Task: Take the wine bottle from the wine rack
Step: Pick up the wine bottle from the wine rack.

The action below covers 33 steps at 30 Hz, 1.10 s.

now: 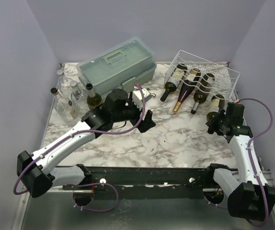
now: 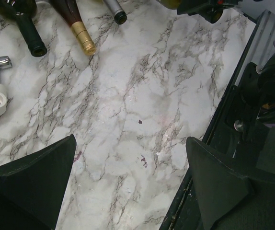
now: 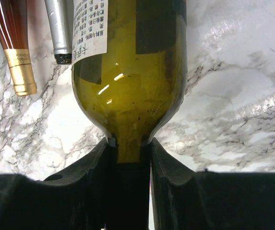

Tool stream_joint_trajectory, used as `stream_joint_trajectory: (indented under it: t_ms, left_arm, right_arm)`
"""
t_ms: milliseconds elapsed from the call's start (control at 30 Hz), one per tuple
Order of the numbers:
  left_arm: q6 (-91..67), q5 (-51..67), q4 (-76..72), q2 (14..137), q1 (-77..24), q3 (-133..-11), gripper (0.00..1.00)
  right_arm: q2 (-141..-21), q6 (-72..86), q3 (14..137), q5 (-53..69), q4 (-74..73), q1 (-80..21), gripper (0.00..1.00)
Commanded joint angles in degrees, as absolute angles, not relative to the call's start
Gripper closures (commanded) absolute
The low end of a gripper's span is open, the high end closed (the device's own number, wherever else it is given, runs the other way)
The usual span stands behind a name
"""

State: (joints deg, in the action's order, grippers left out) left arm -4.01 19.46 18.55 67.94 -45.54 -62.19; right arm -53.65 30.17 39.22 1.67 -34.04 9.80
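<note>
The rack [image 1: 223,72] sits at the table's [image 1: 176,139] far right corner, tipped so its cradles hold the bottles lying down with their necks pointing out toward the near left. That makes the necks the obvious handles.

The right gripper [image 3: 131,148] has taken the end bottle [image 3: 128,86], the olive-green one in the cradle nearest the table's right edge. Its fingers [image 3: 92,167] are pressed against the neck from both sides, just below the shoulder. Gripping there makes sense: the neck is narrow enough to fit between the jaws, and the flare of the shoulder should keep the glass from slipping through on a pull. From above, the bottle's body appears to rest at the rack's near lip, not yet drawn clear (the base is hard to make out through the wire).

Just beside it lie a gold-foil neck [image 3: 20,72] and a silver-capped neck [image 3: 58,28], apart from the held bottle, so a straight pull along the bottle's own axis looks least likely to disturb them.

The left gripper [image 2: 130,141] hangs over the middle of the table with its fingers spread wide and nothing between them, near the toolbox [image 1: 116,64] and well away from the rack, probably to leave room for the withdrawal.
</note>
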Motion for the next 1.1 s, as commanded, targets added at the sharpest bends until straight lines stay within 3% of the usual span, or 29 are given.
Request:
stream_joint_trajectory:
  t_ms: [0, 1067]
  left_arm:
    - [-4.0, 19.8, 18.6, 66.8, -45.5, -62.3, 0.01]
    - [-4.1, 20.7, 18.7, 66.4, -45.6, -62.4, 0.01]
  right_arm:
    - [-49.8, 31.2, 43.2, 2.4, -32.5, 9.8, 1.0]
    - [-39.9, 33.5, 43.0, 9.3, -44.7, 9.7, 1.0]
